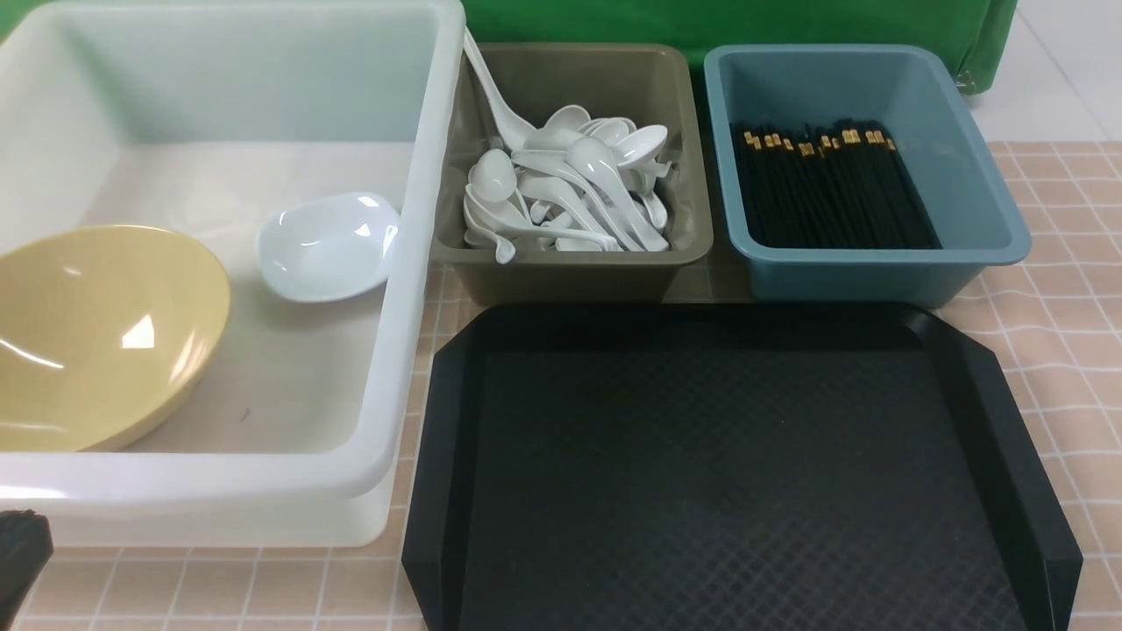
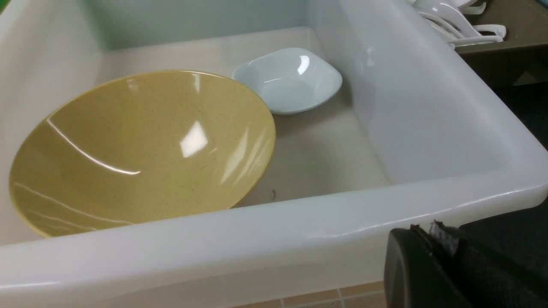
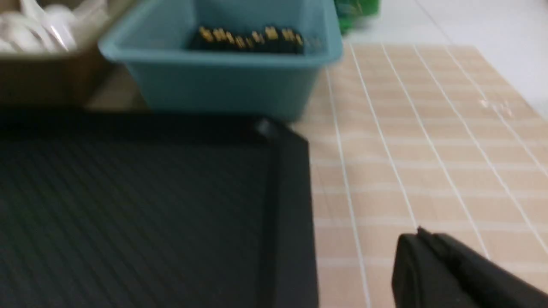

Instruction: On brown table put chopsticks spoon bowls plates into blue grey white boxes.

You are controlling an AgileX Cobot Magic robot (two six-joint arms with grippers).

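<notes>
nearest: left claw (image 2: pixel 432 239) closed on nothing, parked just outside the white tub's (image 1: pixel 399 350) near wall; right claw (image 3: pixel 421 248) likewise closed and empty, low over the checked table (image 3: pixel 428 171) beside the black tray (image 1: pixel 719 464). tray bare, so sorting apparently done, both arms seemingly pulled clear.

further in: yellow bowl (image 1: pixel 96 333) leaning tilted in the tub, small white dish (image 1: pixel 326 245) beyond it, apart.

farthest: spoons (image 1: pixel 570 193) heaped in the grey tub (image 1: pixel 570 272), chopsticks (image 1: pixel 828 188) laid side by side in the blue tub (image 1: pixel 877 272).

front view barely catches either claw; wrist views give them, right one blurred.
</notes>
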